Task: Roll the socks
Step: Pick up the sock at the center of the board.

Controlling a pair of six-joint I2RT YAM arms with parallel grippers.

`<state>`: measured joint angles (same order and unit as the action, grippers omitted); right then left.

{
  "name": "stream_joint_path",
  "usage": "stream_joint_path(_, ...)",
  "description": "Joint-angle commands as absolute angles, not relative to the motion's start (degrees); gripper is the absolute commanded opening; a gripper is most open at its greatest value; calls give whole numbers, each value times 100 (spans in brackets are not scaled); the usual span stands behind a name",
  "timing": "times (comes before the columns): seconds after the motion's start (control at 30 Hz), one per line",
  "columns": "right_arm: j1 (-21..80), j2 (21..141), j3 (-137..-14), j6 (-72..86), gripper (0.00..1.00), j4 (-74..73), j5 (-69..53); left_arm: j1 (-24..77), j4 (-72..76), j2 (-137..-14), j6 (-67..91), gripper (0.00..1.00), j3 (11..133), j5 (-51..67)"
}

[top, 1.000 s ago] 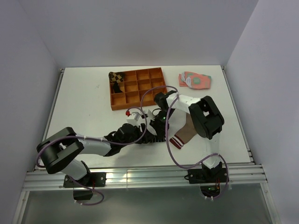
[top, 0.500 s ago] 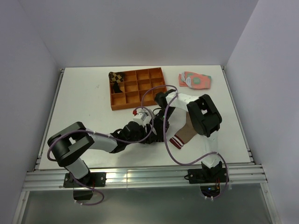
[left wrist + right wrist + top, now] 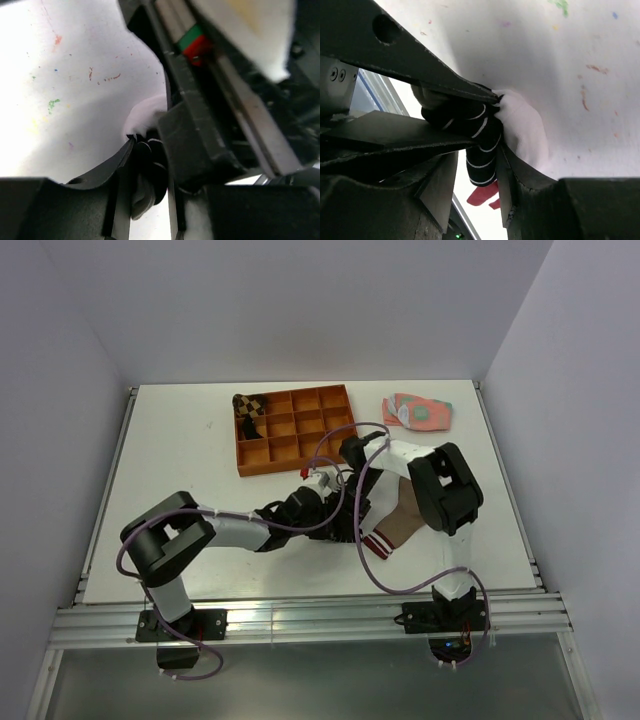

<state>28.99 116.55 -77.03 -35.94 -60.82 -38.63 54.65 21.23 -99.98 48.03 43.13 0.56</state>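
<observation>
The short black sock with thin white stripes point(image 3: 482, 142) is bunched between both grippers, its white toe part point(image 3: 520, 130) beside it. My left gripper point(image 3: 145, 152) is shut on the black sock point(image 3: 155, 172). My right gripper point(image 3: 480, 172) is opening around the same sock, with a left finger pressed against it from above. In the top view the two grippers, left point(image 3: 322, 508) and right point(image 3: 351, 508), meet at the table's middle and hide the black sock. The tan-brown sock point(image 3: 395, 520) lies flat under the right arm, its maroon-and-white cuff point(image 3: 373, 545) toward the near edge.
An orange compartment tray point(image 3: 290, 468) stands behind the grippers, with a brown checkered rolled sock point(image 3: 248, 405) in its far-left cell. Flat pink-and-green socks point(image 3: 418, 412) lie at the back right. Walls close the table on three sides.
My left arm has stretched farther right and its gripper has closed in on the right gripper. The right arm and the tan sock have barely moved.
</observation>
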Motion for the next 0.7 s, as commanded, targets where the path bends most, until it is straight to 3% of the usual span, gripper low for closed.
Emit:
stream_joint_path(0.0,3067,11743,-7322,-3744,48,-5124,-3015,5467,1213,-10450,5009,22,4491,-123)
stream_joint_path(0.3,2901,11312,-7058,-3358,52,-4825,-2848,5441,923,-10600,5071,0,4605,-193)
stream_joint_path(0.67,1987,10417,-7119,-3252,56,-5054,-3058,5318,1090,-10661,5194,0,4526,-53)
